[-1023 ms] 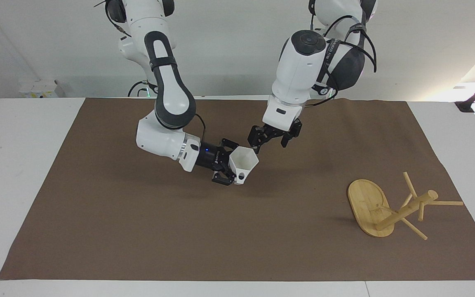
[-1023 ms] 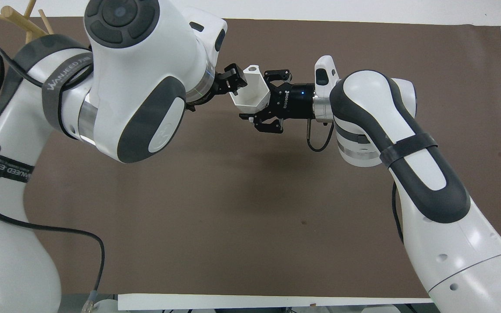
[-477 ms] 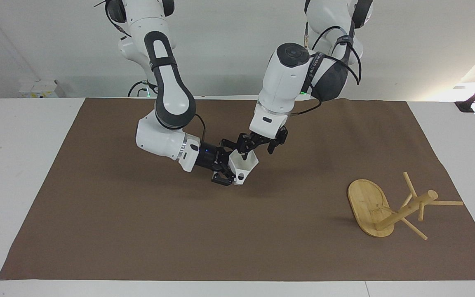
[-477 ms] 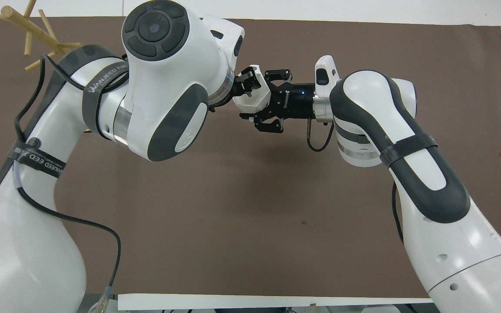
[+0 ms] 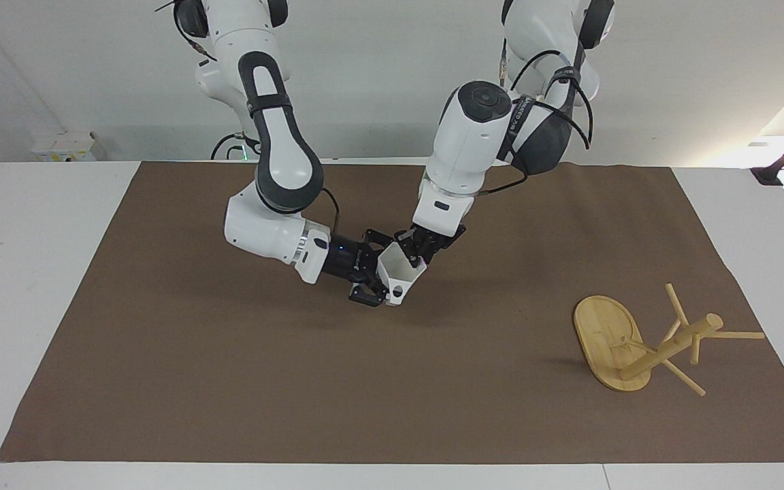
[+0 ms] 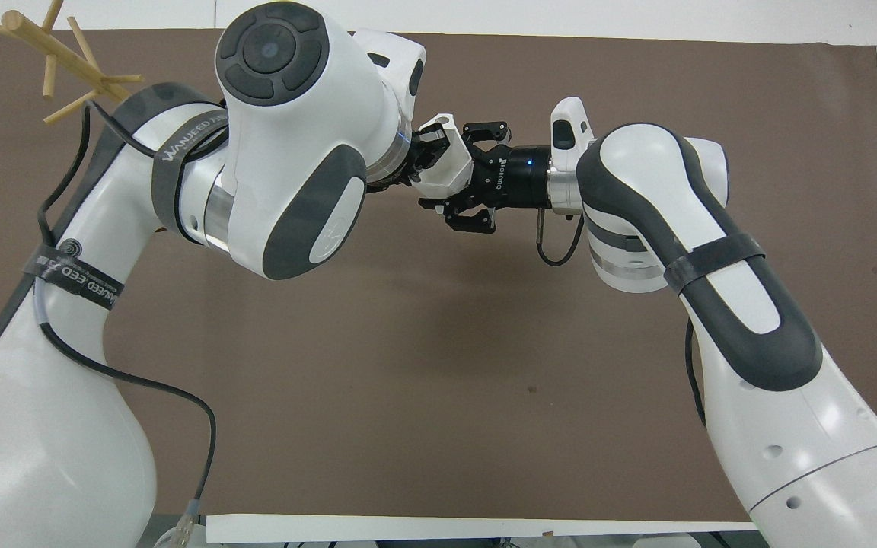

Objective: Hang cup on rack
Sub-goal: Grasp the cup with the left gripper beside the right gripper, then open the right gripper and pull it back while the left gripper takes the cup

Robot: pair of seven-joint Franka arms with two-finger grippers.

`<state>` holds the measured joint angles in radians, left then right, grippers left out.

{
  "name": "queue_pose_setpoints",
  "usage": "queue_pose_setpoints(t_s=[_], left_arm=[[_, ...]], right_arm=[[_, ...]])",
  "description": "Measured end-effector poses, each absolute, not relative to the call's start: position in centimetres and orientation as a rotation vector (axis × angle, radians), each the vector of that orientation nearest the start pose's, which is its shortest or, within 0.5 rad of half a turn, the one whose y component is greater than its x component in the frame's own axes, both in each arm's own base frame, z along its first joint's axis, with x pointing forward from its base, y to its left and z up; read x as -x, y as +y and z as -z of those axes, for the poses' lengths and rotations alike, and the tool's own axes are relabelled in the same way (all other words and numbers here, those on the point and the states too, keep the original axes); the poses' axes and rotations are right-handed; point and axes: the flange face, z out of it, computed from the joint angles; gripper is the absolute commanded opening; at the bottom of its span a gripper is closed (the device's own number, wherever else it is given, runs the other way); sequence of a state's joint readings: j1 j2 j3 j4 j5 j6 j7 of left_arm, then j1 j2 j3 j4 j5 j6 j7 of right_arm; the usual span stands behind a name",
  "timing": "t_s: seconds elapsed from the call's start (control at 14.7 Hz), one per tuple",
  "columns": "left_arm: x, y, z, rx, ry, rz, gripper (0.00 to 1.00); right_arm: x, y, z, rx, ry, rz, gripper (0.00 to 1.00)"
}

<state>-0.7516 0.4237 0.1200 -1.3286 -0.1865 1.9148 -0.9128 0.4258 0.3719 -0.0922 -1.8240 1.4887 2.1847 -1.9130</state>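
Two white robot arms meet above the middle of a brown mat (image 5: 229, 381), handing over a small white cup (image 5: 400, 271).

Nearest the robots, the left gripper (image 5: 420, 253) reaches down onto the cup's hexagonal rim, its fingers drawn in narrow at the rim wall; whether they have fully clamped it cannot be told. A black strap on the left arm reads "WANJEED" (image 6: 193, 138).

The cup hangs in the air, tipped on its side with its mouth facing up and toward the left arm. The right gripper (image 5: 373, 278) grips it by the base end, fingers closed around the tapering body. "ROBOTIQ" is printed on that gripper's black wrist (image 6: 493, 173).

The cup looks light, rigid and smooth, probably slippery and chippable; the rim wall seems the best hold, keeping the small looped handle (image 5: 398, 292) free for a peg.

Farther from the robots than the cup, toward the left arm's end, the bamboo rack (image 5: 644, 344) stands upright on the mat, its oval base flat.
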Motion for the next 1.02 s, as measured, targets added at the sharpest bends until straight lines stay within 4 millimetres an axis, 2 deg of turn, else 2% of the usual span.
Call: queue_pose_setpoints(t_s=[0.07, 0.48, 0.68, 0.82, 0.89, 1.02], left_arm=[[-54.9, -43.8, -50.9, 3.31, -0.53, 0.045, 0.0], [-55.4, -43.4, -50.5, 3.316, -0.551, 0.075, 0.0], [-56.2, -42.6, -51.3, 3.319, -0.604, 0.114, 0.0], [-57.5, -40.4, -52.6, 3.307, -0.682, 0.17, 0.0], [-58.3, -38.9, -53.8, 3.303, -0.726, 0.206, 0.0], [-59.6, -35.0, -56.8, 3.296, -0.844, 0.299, 0.0]], right_arm=[[-60.8, 25.5, -35.8, 1.727, -1.287, 0.982, 1.0], [-60.9, 25.1, -35.9, 1.732, -1.283, 0.986, 1.0], [-61.2, 23.6, -37.5, 1.739, -1.274, 1.022, 1.0], [-60.7, 21.0, -38.8, 1.755, -1.268, 1.039, 1.0], [-60.3, 19.0, -39.2, 1.762, -1.3, 1.026, 1.0], [-60.0, 13.2, -40.2, 1.766, -1.426, 0.947, 1.0]])
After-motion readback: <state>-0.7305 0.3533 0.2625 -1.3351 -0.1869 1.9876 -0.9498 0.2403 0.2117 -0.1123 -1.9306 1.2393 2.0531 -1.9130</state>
